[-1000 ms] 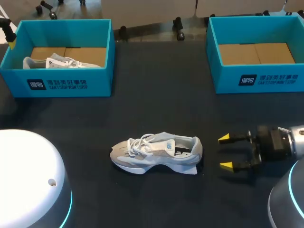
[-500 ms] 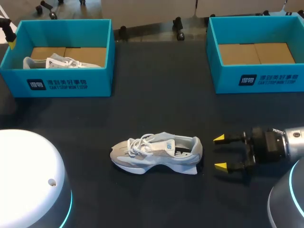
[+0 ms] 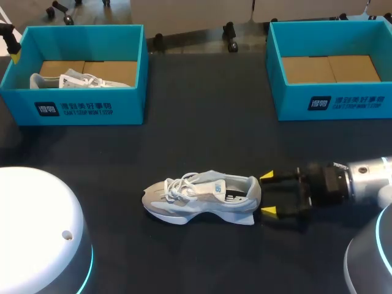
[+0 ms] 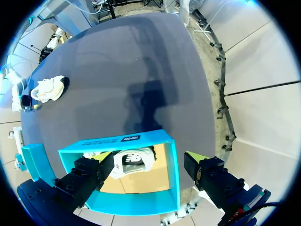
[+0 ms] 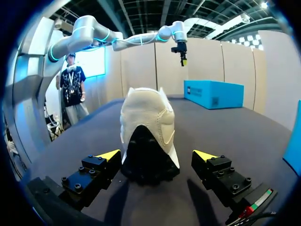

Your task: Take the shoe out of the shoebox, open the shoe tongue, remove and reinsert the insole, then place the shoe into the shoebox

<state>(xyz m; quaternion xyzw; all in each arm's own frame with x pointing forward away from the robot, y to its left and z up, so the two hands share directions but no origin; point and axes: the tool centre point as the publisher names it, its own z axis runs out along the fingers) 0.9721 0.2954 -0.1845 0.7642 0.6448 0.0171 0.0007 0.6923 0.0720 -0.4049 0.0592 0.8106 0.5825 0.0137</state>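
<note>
Shoe (image 3: 202, 197) out of box (image 3: 294, 101), heel just ahead of my right pincer (image 3: 267, 193), open wide; tongue, insole & reboxing not done yet.

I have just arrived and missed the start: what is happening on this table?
The right gripper, jaws open, is at the heel of the grey shoe lying on the table, not gripping it. The left gripper hangs open above the left shoebox, which holds another shoe. The right shoebox holds no shoe.

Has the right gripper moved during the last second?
Yes. The right gripper moved closer to the heel of the shoe, which stayed in place.
</note>
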